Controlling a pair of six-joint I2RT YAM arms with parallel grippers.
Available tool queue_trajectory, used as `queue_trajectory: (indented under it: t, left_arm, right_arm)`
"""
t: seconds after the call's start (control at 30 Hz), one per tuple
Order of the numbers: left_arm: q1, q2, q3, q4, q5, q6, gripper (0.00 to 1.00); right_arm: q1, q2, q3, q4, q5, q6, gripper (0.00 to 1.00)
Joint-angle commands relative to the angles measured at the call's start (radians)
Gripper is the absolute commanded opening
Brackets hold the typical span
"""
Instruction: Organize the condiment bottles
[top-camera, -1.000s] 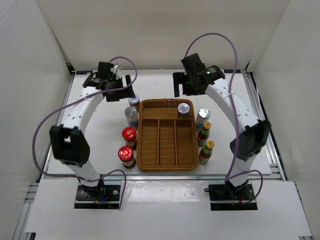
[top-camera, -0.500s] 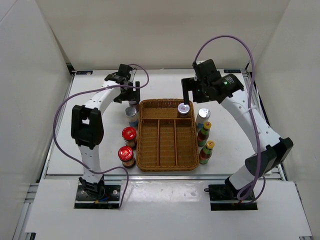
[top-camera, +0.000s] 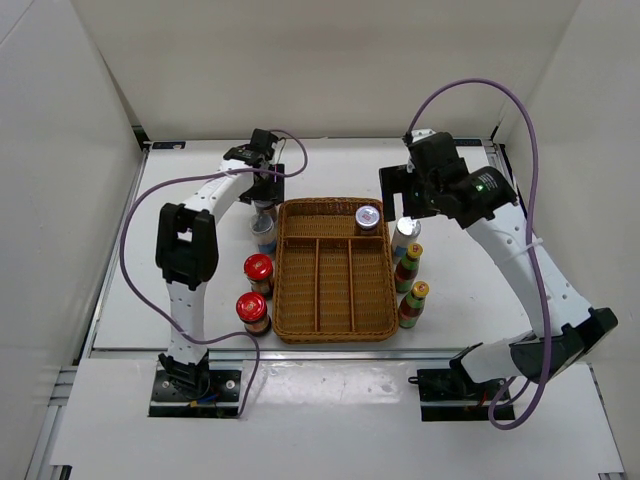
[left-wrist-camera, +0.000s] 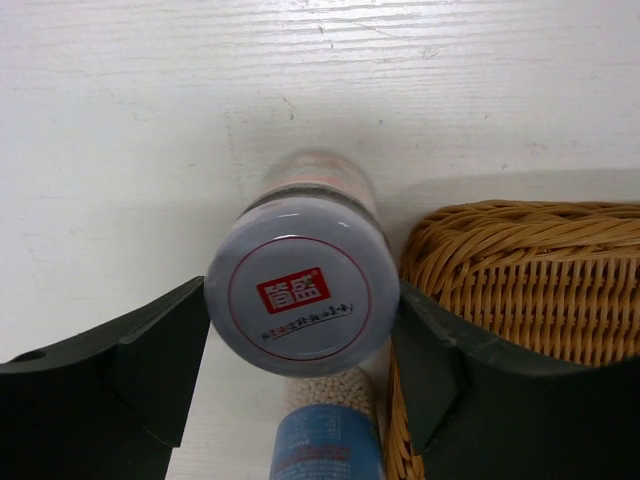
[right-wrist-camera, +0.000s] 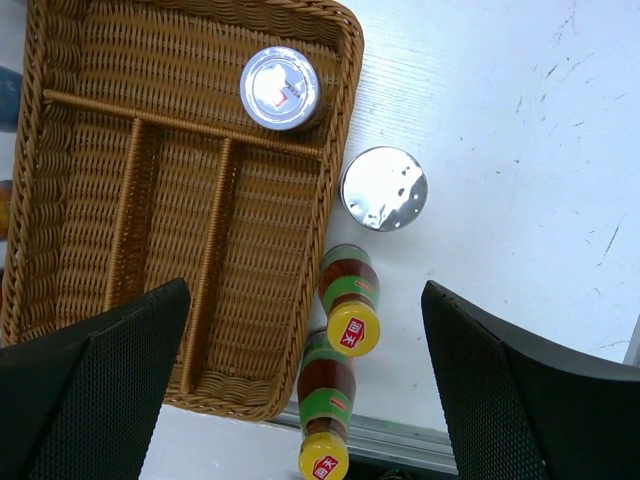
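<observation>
Count of bottles on the worktop (top-camera: 470, 270): eight. I see two red-lidded jars (top-camera: 258, 268), two yellow-capped sauce bottles (right-wrist-camera: 350, 300) and four silver-lidded jars (right-wrist-camera: 383, 188), plus one wicker tray (top-camera: 335, 290) with four compartments, one crosswise at the far end and three lengthwise.

One silver-lidded jar stands inside the tray, at the right end of the crosswise compartment. A second stands just outside the tray's right rim near the far corner, with both sauce bottles in a line nearer me along that same rim. Both red-lidded jars stand close beside the tray's left rim, toward its near end. The remaining two silver-lidded jars are beside the tray's far-left corner.

The left pincer (left-wrist-camera: 300, 335) is clamped on the farther of those two, the gripped jar (left-wrist-camera: 298, 285), one finger on each side of its lid. Clearance there is tight: the tray-side finger sits right against the wicker rim, and the other silver-lidded jar is just nearer me. I cannot tell whether the gripped jar rests on the worktop.

The right pincer (right-wrist-camera: 304, 288) hangs spread wide above the tray's right rim, holding nothing. White worktop runs from the tray's far rim to the back wall.

All eight bottles stand upright, long axis vertical, caps up.
</observation>
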Motion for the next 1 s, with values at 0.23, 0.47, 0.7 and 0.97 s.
queue_trajectory:
  t: [0.23,0.47,0.7,0.97]
  left_arm:
    - [0.003,-0.119,0.059,0.0,-0.044,-0.035,0.38]
    - [-0.015,-0.306,0.123,0.0,-0.017,-0.036,0.17]
    - [-0.124,-0.316,0.143,0.0,0.144,0.021,0.12]
    - [-0.221,-0.207,0.1,0.0,0.156,0.009,0.12]
  right_arm:
    - [0.004,-0.04,-0.03,-0.007,0.043,-0.021,1.0]
    - [0.004,-0.059,-0.074,-0.007,0.043,-0.021,1.0]
    - [0.004,-0.05,-0.096,-0.007,0.023,-0.003,1.0]
    - [0.004,-0.05,-0.105,-0.007,0.033,-0.003,1.0]
